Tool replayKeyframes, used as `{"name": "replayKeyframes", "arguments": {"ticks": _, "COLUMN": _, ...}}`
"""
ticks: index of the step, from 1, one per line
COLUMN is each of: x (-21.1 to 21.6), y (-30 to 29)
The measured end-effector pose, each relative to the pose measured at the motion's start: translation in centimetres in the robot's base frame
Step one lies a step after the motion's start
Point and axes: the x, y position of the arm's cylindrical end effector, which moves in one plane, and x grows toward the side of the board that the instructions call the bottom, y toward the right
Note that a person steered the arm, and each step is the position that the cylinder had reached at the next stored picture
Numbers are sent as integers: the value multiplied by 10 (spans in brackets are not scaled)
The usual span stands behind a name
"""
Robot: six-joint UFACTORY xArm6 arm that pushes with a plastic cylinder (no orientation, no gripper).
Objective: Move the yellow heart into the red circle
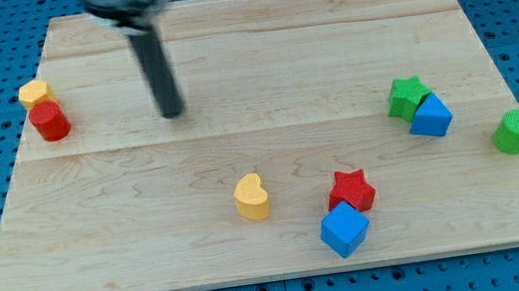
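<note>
The yellow heart (pixel 252 197) lies on the wooden board (pixel 256 45) below the view's centre. The red circle block (pixel 50 121) stands near the board's left edge, touching a yellow block (pixel 34 93) just above it. My tip (pixel 172 113) is on the board between them, up and to the left of the yellow heart and to the right of the red circle, touching no block.
A red star (pixel 351 191) and a blue cube (pixel 344 230) sit together right of the heart. A green star (pixel 407 96) and a blue block (pixel 432 117) touch at the right. A green block (pixel 516 131) stands near the right edge.
</note>
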Motion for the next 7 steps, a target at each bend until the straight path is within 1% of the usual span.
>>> {"name": "replayKeyframes", "arguments": {"ticks": 1, "x": 65, "y": 80}}
{"name": "replayKeyframes", "arguments": {"ticks": 2, "x": 112, "y": 103}}
{"name": "replayKeyframes", "arguments": {"ticks": 3, "x": 153, "y": 89}}
{"name": "replayKeyframes", "arguments": {"ticks": 4, "x": 153, "y": 45}}
{"name": "replayKeyframes", "arguments": {"ticks": 5, "x": 137, "y": 34}}
{"name": "replayKeyframes", "arguments": {"ticks": 7, "x": 112, "y": 30}}
